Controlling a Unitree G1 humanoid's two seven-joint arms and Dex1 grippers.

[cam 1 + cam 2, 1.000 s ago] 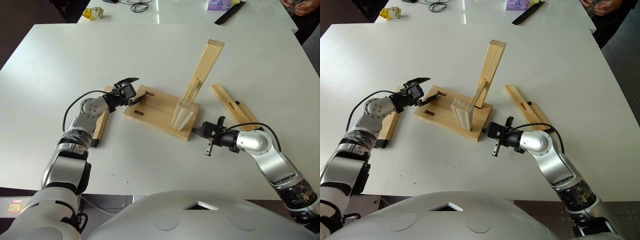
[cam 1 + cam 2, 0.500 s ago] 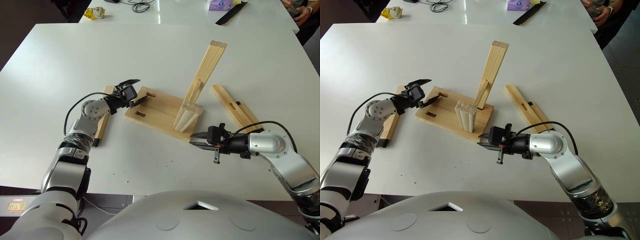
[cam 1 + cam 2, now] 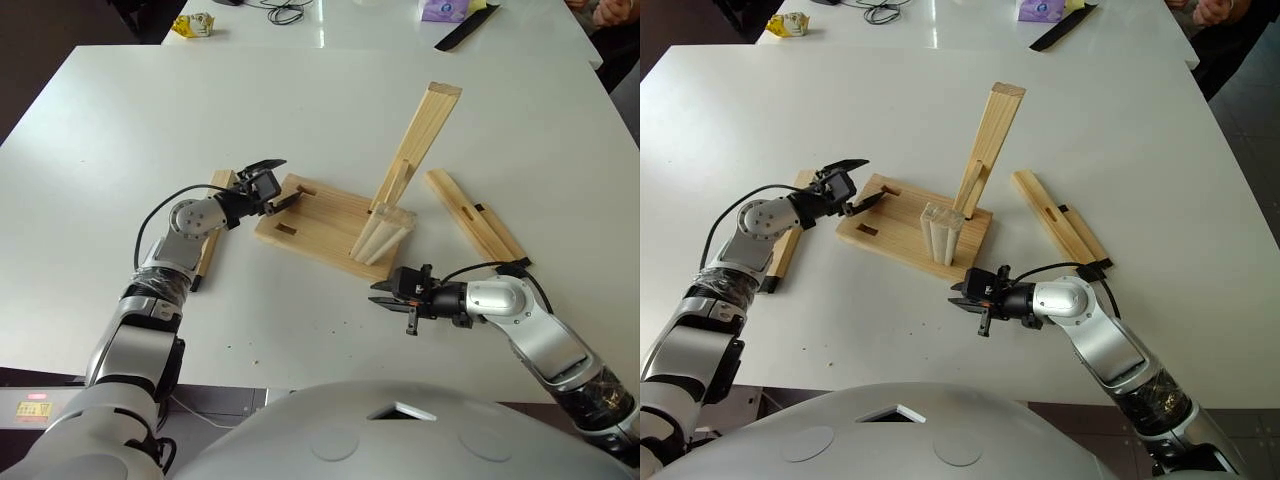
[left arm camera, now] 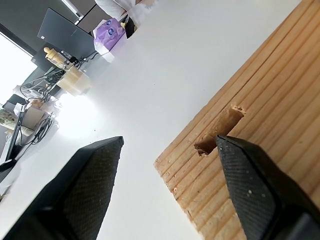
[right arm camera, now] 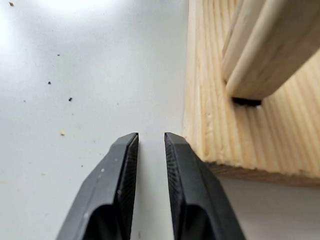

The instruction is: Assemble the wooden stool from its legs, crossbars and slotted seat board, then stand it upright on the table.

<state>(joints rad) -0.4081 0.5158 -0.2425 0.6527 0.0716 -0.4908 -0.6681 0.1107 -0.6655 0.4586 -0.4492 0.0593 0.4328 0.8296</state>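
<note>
The slotted seat board [image 3: 318,215] lies flat mid-table. A long leg [image 3: 420,140] stands in it, leaning away to the right, and a second leg [image 3: 385,232] beside it points up toward me. My left gripper [image 3: 283,180] is open around the board's left corner [image 4: 235,145], one finger [image 4: 90,190] on each side. My right gripper [image 3: 378,295] hovers low over bare table just in front of the board's near right edge [image 5: 205,125]. Its fingers [image 5: 122,165] are slightly open, holding nothing. A loose slotted leg [image 3: 470,212] lies to the right.
Another wooden bar [image 3: 205,248] lies under my left forearm. On the table behind sit a yellow object [image 3: 193,25], a purple pack [image 3: 440,9] and a black strip [image 3: 464,25]. Open tabletop stretches along the near edge and the left.
My right gripper has pulled back from the board's near right corner toward the near edge. The nearer leg stands in the board as before. The left gripper has stayed at the board's corner.
</note>
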